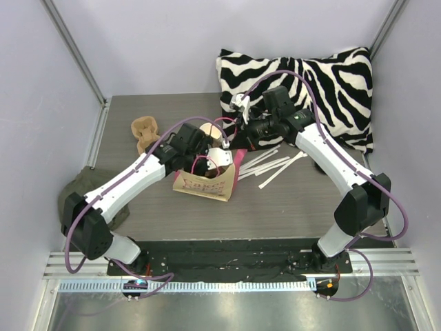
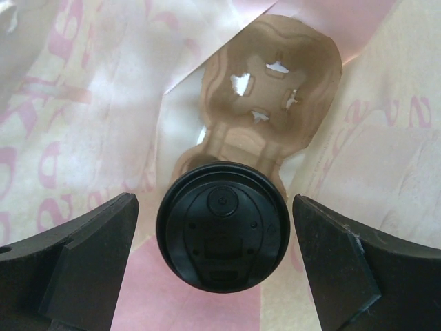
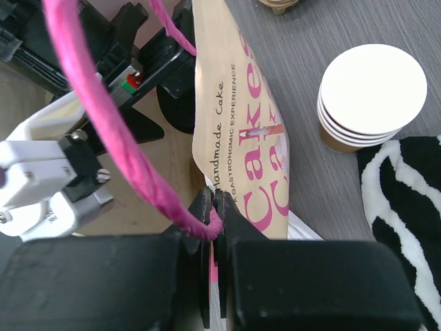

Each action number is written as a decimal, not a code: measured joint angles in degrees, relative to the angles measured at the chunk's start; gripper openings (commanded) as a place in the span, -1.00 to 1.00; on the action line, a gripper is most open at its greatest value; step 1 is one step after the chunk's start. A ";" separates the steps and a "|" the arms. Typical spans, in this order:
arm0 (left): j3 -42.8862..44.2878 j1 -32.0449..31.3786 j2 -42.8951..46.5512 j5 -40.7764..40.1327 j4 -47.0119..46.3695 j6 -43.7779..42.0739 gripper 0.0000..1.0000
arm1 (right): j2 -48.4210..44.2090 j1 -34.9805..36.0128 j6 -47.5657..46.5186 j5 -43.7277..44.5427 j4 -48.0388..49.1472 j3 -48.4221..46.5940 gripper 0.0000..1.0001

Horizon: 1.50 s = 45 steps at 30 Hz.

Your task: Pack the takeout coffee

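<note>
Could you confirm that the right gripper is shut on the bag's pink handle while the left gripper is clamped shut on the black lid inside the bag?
Not quite: the left wrist view shows the left gripper open, its fingers standing clear on either side of the black lid. The right gripper is shut on the pink handle.

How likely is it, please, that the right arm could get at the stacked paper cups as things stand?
Probably not yet: the right claw is shut on the pink bag handle. The cups stand unobstructed on the table, so it would have to release first.
</note>
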<state>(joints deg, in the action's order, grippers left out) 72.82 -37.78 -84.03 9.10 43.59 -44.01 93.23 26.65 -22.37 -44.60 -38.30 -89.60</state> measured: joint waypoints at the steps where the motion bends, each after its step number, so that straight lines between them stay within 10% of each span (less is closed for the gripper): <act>1: -0.90 0.00 0.70 0.00 -0.92 -0.33 0.99 | 0.00 0.02 0.00 -0.04 -0.07 -0.11 -0.98; 45: 1.18 -0.04 8.07 14.99 -1.03 -10.08 0.98 | -1.51 1.62 -4.96 2.84 -1.25 -0.20 -0.98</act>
<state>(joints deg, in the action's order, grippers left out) 74.00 -37.82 -75.96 24.10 42.57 -54.08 91.72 28.27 -27.33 -41.76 -39.55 -89.80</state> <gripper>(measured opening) 0.993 0.043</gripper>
